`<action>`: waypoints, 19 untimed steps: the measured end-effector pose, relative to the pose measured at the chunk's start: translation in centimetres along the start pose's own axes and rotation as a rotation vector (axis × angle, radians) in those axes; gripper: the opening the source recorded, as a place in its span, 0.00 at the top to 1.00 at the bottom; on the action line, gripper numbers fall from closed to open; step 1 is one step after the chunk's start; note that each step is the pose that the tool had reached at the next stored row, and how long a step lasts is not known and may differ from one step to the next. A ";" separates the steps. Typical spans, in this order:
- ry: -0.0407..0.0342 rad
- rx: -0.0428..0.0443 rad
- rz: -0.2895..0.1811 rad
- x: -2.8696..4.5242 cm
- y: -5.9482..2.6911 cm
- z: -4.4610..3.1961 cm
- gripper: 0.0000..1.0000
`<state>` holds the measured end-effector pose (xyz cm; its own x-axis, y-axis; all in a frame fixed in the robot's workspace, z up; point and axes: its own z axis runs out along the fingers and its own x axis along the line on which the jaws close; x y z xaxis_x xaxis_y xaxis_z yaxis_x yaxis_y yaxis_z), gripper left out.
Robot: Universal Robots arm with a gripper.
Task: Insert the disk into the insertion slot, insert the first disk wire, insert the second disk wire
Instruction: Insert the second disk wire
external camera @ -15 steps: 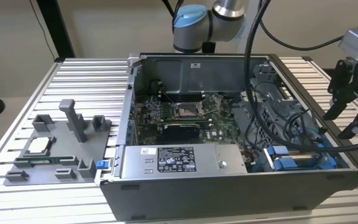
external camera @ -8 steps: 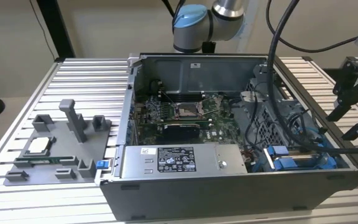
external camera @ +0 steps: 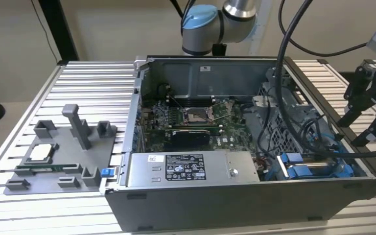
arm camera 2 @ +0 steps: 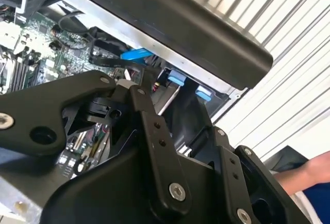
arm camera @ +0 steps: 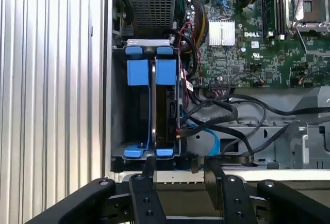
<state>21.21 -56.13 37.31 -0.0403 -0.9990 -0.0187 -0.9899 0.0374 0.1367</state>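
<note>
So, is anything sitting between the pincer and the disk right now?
Nothing visible covers the disk. Black cables bunch right beside it, toward the motherboard, close to the open pincer's line in.

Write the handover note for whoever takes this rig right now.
Tool: open, empty, just outside the computer case wall by the drive bay.
Disk: on edge in the bay, in its blue carrier; looks inserted.
Wires: a blue wire and black wires lie beside the bay; cannot tell whether any is plugged into the disk.
Left: both wire insertions unconfirmed.
</note>
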 end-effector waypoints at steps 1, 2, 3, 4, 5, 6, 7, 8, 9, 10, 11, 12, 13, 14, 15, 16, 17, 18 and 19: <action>-0.0002 -0.0021 0.002 -0.13 -0.07 0.14 0.00; -0.0004 -0.0041 0.004 -0.26 -0.14 0.29 0.00; -0.0005 -0.0060 0.005 -0.37 -0.22 0.44 0.00; -0.0006 -0.0079 0.007 -0.46 -0.30 0.59 0.00; -0.0008 -0.0101 0.008 -0.55 -0.39 0.74 0.00; -0.0007 -0.0123 0.009 -0.63 -0.49 0.87 0.00; -0.0005 -0.0141 0.009 -0.70 -0.59 0.99 0.00; -0.0005 -0.0155 0.009 -0.74 -0.67 1.14 0.00; -0.0005 -0.0157 0.009 -0.75 -0.69 1.24 0.00; -0.0004 -0.0158 0.009 -0.76 -0.69 1.25 0.00; -0.0003 -0.0157 0.009 -0.75 -0.69 1.25 0.00; -0.0002 -0.0158 0.009 -0.75 -0.69 1.25 0.00; -0.0004 -0.0166 0.009 -0.75 -0.70 1.26 0.00; -0.0005 -0.0174 0.009 -0.76 -0.71 1.27 0.00; -0.0004 -0.0181 0.009 -0.76 -0.71 1.27 0.00; -0.0003 -0.0189 0.009 -0.76 -0.71 1.27 0.00; -0.0002 -0.0197 0.009 -0.76 -0.71 1.27 0.00; -0.0001 -0.0209 0.009 -0.76 -0.71 1.27 0.00; -0.0001 -0.0224 0.009 -0.77 -0.74 1.27 0.00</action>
<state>21.81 -55.36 35.96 -0.0492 -0.9986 -0.0175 -0.9862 0.0458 0.1590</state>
